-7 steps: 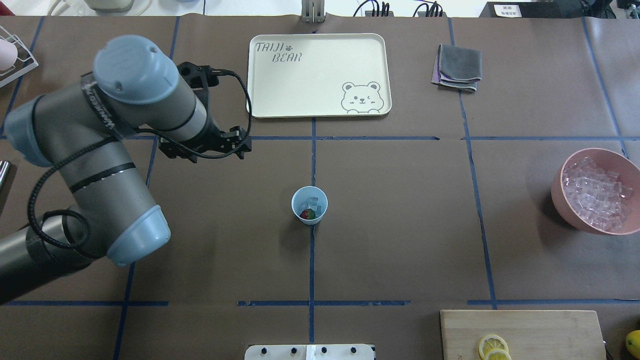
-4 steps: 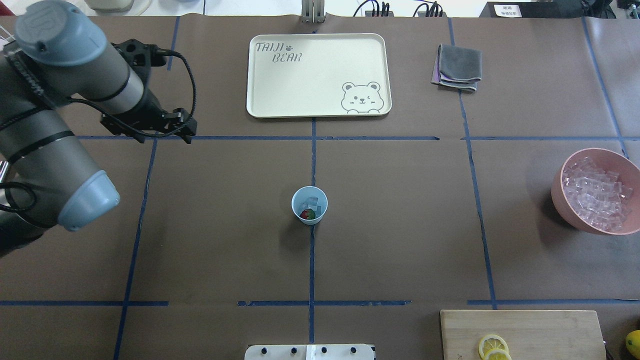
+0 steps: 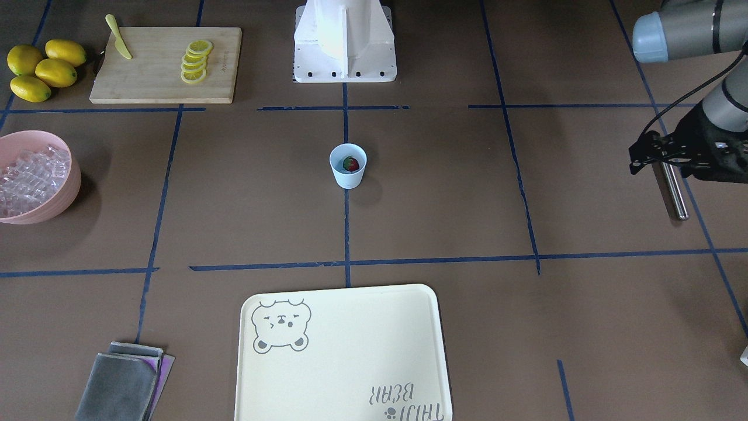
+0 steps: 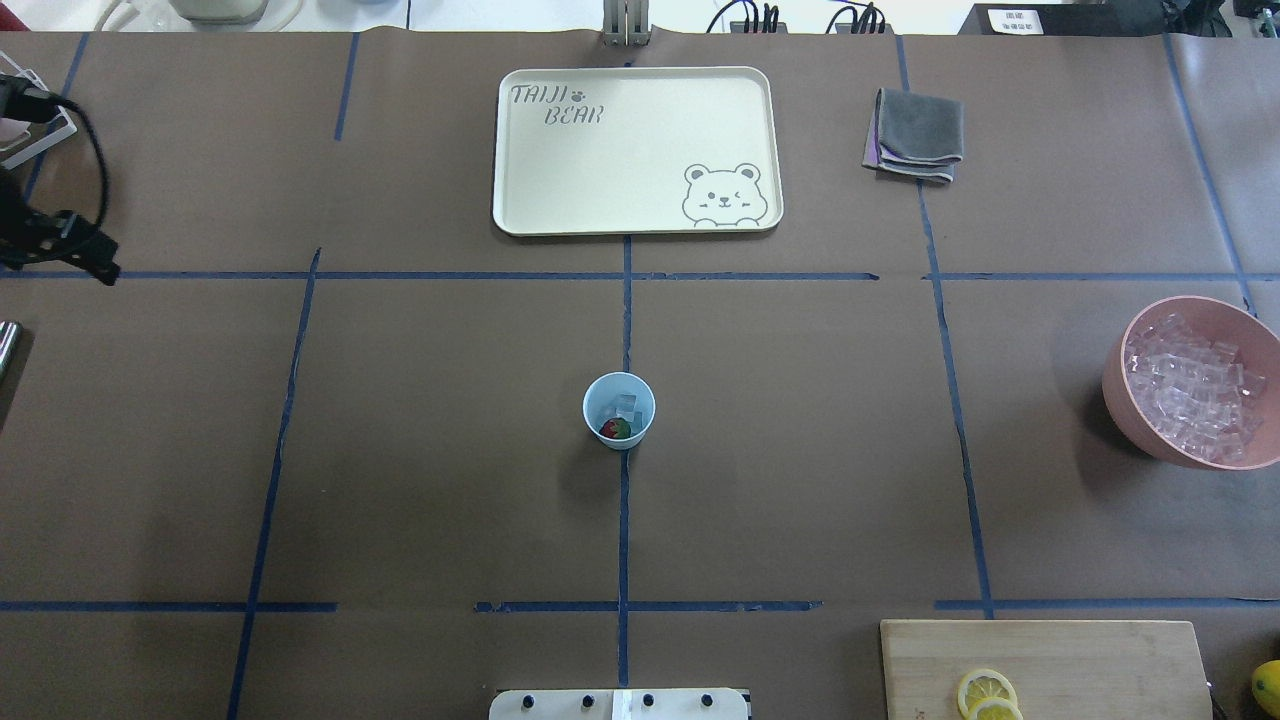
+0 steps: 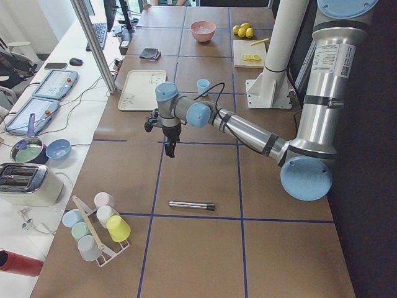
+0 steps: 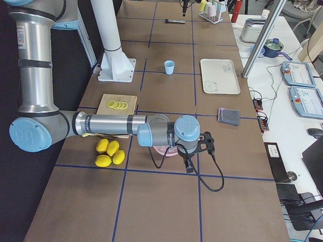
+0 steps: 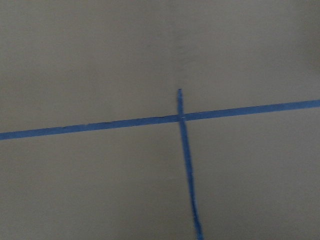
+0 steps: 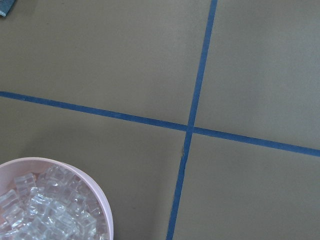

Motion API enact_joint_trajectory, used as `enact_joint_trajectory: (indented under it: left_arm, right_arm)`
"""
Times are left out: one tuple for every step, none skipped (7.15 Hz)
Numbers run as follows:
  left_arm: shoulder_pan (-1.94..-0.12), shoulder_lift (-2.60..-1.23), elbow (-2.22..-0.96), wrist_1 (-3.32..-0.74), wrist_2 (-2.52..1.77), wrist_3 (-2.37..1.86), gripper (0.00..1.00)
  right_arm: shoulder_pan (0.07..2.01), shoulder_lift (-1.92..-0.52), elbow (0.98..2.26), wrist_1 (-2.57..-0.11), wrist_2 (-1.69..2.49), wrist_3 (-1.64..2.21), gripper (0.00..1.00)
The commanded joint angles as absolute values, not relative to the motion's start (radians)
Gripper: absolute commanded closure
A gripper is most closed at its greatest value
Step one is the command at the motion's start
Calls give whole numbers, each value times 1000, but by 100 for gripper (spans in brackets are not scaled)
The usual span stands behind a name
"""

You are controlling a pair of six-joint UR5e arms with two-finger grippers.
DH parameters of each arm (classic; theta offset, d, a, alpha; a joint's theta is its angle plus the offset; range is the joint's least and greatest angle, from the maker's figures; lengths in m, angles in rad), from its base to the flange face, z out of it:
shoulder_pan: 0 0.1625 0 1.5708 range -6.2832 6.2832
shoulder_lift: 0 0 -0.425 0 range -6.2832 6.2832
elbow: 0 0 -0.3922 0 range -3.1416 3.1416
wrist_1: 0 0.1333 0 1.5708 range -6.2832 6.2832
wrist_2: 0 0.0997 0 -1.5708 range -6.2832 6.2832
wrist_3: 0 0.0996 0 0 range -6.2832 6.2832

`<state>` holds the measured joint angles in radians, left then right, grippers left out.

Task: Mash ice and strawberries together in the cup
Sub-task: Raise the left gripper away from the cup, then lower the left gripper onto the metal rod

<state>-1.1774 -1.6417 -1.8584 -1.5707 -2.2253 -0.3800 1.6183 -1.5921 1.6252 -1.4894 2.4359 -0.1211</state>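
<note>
The pale blue cup [image 4: 592,398] stands upright at the table's middle, also in the front view [image 3: 347,176]. Inside it lie a red strawberry [image 4: 614,429] [image 3: 350,164] and a few clear ice cubes [image 4: 625,405]. More ice [image 4: 1190,385] is heaped in the pink bowl [image 4: 1113,395] at the right end. My left gripper [image 3: 634,164] [image 4: 100,270] hangs empty over the table's left end, far from the cup; it is open. My right gripper [image 6: 188,167] hovers beside the pink bowl, seen only in the right side view; it is open.
A metal rod [image 3: 671,190] lies on the table just by my left gripper. A cream bear tray [image 4: 600,170] and a folded grey cloth [image 4: 915,135] sit at the far side. A cutting board [image 3: 158,82] with lemon slices, whole lemons [image 3: 41,70] and a cup rack [image 5: 96,226] stand at the ends.
My left arm has swung from left of the cup out to the table's left end. The cup and its contents have not moved.
</note>
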Motion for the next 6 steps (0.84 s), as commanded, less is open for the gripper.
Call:
enact_joint_trajectory:
  left_arm:
    - [-1212,-1502,-1736,-1881,-2230,-365,0]
    - [-1209,-1502,-1635,-1998,-2229,-376,0]
    - [-1206,-1508,-1535,-2131,-2224,-449,0]
    - [-1204,-1511,-1431,-2284,-2221,-533,0]
    - [-1200,-1514,-1360,-2384,-2217,-602,0]
    - [-1200,-1514,-1344,-2416,-2217,-627,0]
  right_arm:
    - [1618,-1592,1623,-1489,2436,-115,1]
    - [1618,-1592,1623,-1489,2436,-115,1]
    - [1618,-1592,1624,-1489,2436,-115,1]
    - [1618,-1592,1624,-1489,2436,-115,1]
    - [1618,-1592,1623,-1489,2436,-115,1]
    - [1618,-1592,1624,-1488,2436,-115,1]
